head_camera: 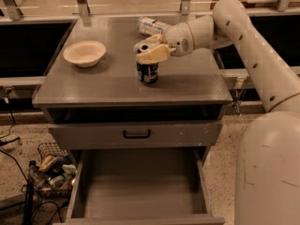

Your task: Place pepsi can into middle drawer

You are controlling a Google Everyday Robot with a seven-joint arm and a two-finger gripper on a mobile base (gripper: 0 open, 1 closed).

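Gripper (149, 54): cream-coloured, sat low over the silver top of the pepsi can (148, 72), hiding its rim. It had closed on the can. The arm (243, 36) reached in from the right, across the back right corner of the cabinet top (117, 86).

Pepsi can: dark blue with pale patches on its side, no lettering legible. It stood upright on the cabinet top, a little right of centre, well back from the front edge.

Water bottle (151, 26): clear plastic, lay on its side near the back edge, just behind the gripper. Its label was unreadable.

Bowl (84, 53): pale and shallow, stood at the left of the top, well apart from the can.

Drawer front (93, 136): grey with a black handle (136, 134), sat below the top and nearly shut.

Middle drawer (140, 186): pulled far out beneath that front, with its grey floor and low side walls in open view straight below the can's side of the cabinet.

Wire basket (51, 168): stood on the floor at lower left, holding mixed small items.
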